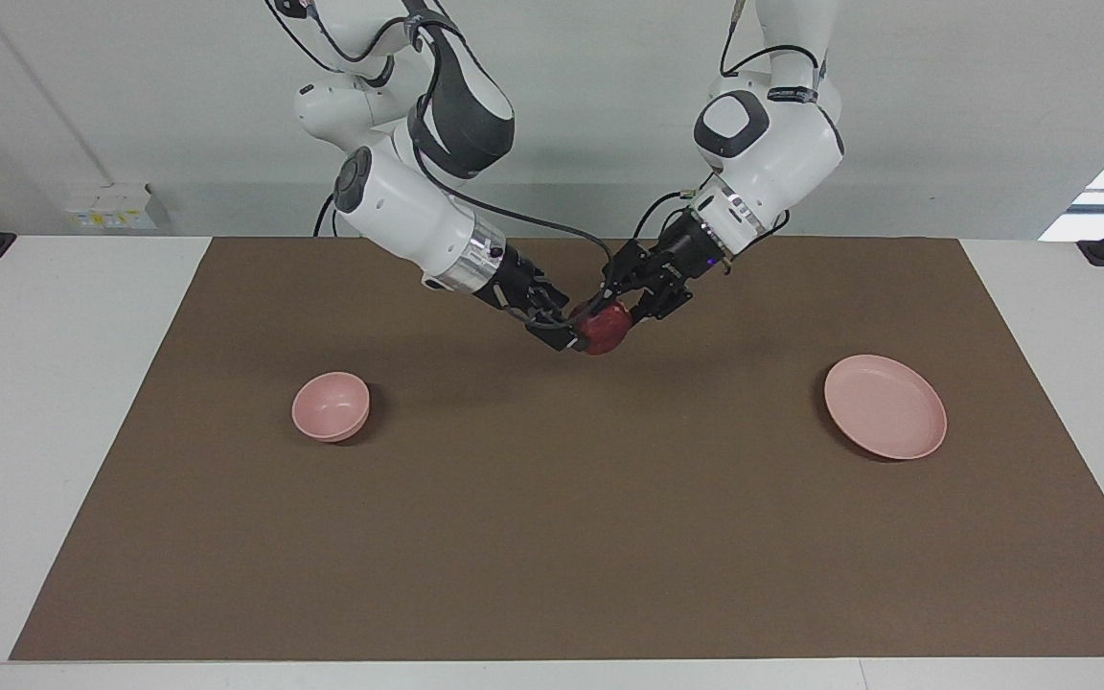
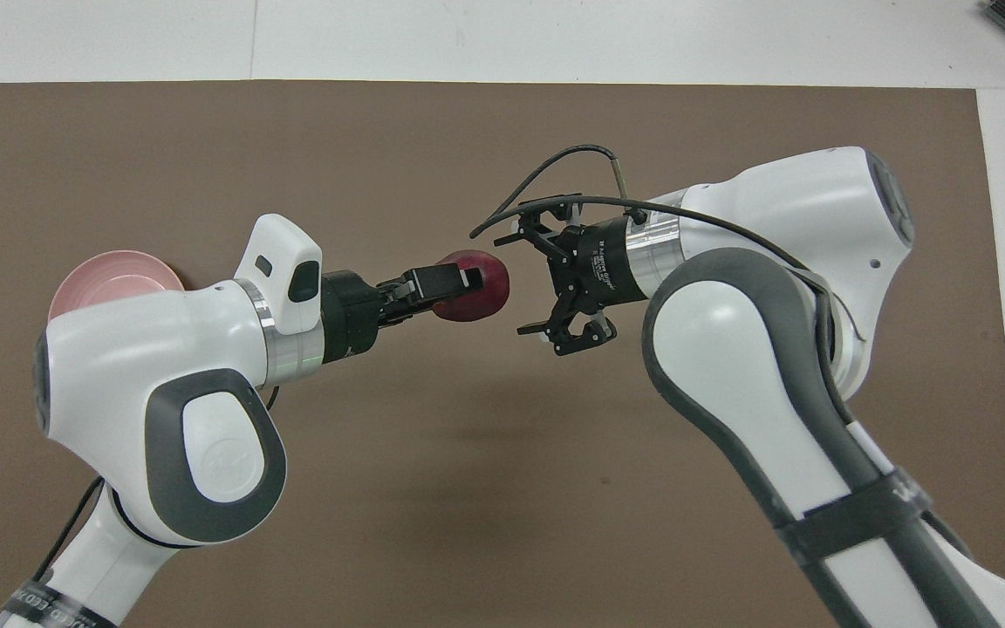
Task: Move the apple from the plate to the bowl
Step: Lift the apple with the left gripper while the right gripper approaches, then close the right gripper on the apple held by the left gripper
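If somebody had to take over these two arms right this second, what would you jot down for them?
Left gripper: shut on the apple, held in the air over the middle of the mat.
Right gripper: open, right at the apple, not gripping it.
Plate: empty, toward the left arm's end of the table.
Bowl: empty, toward the right arm's end.
Done: apple lifted off the plate and brought to the middle.
Left: probably pass the apple to the right gripper, carry it over the bowl, drop it in.
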Controlling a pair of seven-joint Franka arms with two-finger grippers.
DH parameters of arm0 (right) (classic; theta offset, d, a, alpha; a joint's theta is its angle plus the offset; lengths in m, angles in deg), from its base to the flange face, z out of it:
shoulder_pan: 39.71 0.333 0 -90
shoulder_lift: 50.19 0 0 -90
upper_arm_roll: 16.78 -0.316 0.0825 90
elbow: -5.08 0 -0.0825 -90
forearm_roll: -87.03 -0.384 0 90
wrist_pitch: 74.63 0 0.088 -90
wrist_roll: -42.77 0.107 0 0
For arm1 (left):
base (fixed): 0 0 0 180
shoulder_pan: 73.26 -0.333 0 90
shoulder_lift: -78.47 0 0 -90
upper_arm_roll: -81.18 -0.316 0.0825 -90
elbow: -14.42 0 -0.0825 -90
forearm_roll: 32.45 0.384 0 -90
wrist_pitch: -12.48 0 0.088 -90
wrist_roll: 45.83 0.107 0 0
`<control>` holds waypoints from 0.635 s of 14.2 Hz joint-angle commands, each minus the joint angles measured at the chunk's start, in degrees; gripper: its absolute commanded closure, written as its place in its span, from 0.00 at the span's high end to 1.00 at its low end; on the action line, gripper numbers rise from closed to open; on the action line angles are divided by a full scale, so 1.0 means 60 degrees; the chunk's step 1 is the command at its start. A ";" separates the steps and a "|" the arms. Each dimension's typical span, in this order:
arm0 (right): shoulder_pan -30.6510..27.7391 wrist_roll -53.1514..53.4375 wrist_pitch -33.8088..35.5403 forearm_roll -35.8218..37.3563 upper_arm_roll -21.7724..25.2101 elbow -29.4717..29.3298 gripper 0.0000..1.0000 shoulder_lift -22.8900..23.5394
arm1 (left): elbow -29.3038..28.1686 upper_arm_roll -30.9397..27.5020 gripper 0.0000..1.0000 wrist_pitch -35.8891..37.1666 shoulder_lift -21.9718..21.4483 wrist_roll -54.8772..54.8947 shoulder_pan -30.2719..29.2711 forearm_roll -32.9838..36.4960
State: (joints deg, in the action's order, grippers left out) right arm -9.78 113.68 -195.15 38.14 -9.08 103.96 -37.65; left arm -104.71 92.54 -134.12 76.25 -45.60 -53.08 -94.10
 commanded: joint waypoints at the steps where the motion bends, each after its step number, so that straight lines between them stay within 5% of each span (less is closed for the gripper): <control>1: 0.0094 0.0135 -0.0275 -0.0273 0.0021 0.0013 1.00 0.0020 | -0.0082 -0.0062 0.00 -0.0468 -0.0098 -0.0083 0.0343 -0.0213; 9: 0.0300 0.0135 -0.0437 -0.0259 0.0021 0.0043 1.00 -0.0010 | -0.0082 -0.0018 0.00 -0.0395 -0.0098 -0.0303 0.0343 -0.0213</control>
State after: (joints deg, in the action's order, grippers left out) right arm -8.27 113.81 -196.51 38.11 -9.04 103.96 -37.58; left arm -104.73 92.74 -135.36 76.25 -46.69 -51.91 -94.40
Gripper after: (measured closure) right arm 0.000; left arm 0.286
